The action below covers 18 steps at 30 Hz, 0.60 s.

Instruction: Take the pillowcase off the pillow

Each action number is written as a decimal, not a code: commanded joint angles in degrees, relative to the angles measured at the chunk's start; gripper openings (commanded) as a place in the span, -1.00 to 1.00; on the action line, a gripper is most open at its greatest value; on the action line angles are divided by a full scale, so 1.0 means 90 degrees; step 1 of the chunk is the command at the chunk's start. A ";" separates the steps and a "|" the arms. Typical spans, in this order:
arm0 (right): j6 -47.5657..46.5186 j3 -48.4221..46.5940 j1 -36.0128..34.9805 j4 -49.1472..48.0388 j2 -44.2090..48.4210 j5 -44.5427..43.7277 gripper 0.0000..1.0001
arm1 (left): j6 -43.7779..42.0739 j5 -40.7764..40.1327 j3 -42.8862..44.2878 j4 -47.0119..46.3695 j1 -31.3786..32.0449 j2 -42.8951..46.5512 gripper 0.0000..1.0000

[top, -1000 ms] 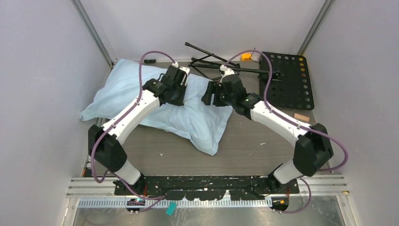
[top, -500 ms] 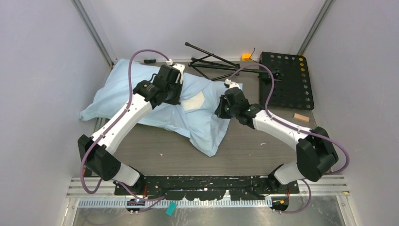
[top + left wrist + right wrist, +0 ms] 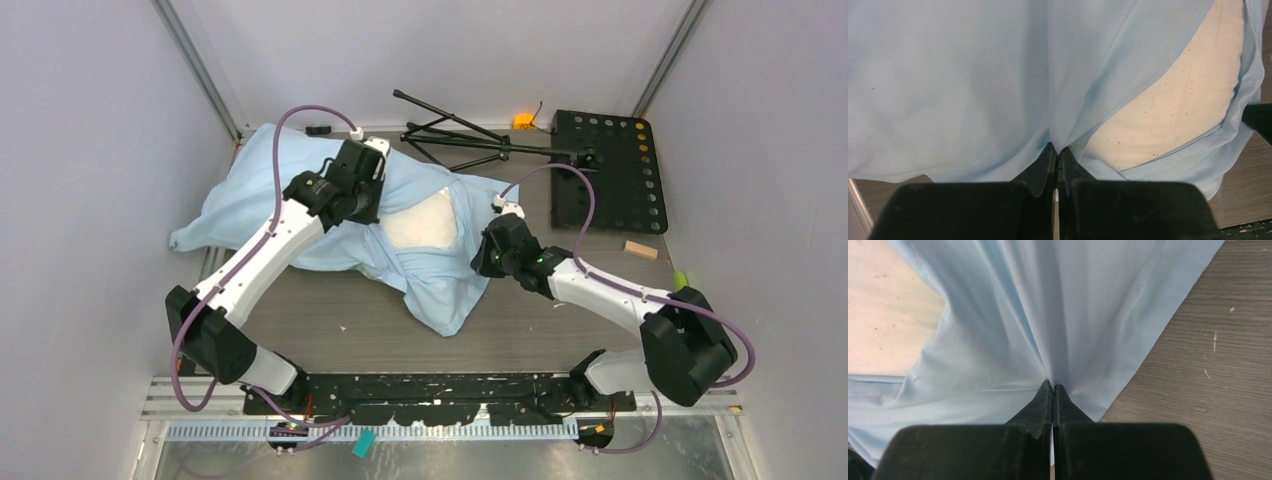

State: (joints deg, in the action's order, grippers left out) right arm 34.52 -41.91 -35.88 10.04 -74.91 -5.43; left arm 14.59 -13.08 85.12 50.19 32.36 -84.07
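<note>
Though part-bare, pillow (image 3: 425,222) (specked) inside pillowcase (image 3: 250,195)

Pillowcase (image 3: 250,195): light blue, plain. Pillow (image 3: 425,222): cream-white, small dark specks. Table (image 3: 350,320): grey-brown wood grain, white flecks. Arms (image 3: 262,255): white, black joints. Cables (image 3: 313,108): purple. Far right plate (image 3: 610,180): black, round holes. Far block (image 3: 523,121): orange. Walls (image 3: 90,150): pale lilac-grey.

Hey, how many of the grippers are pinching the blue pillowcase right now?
2. The left gripper is shut on the pillowcase at the left edge of the exposed pillow; the right gripper is shut on it at the pillow's right.
</note>
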 commanded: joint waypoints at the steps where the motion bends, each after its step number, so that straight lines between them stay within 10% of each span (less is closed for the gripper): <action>1: 0.0109 0.0136 0.0060 0.0149 -0.0466 -0.0094 -0.99 | 0.0081 0.0141 -0.0115 -0.0042 -0.0060 -0.0182 -1.00; 9: -0.0059 -0.0009 0.0109 0.0073 -0.0612 0.0379 -0.99 | 0.0179 -0.1147 0.0679 0.0906 0.0619 -0.0547 -0.96; 18: -0.0182 -0.0001 0.0101 -0.0088 -0.0080 0.0414 -0.99 | 0.0330 -0.1169 0.2104 0.1179 0.2092 -0.0919 0.04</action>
State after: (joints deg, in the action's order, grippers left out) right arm 34.20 -41.87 -35.14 7.79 -77.58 -1.85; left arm 16.05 -25.10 102.04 61.06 50.35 -93.49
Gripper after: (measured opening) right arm 0.025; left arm 0.483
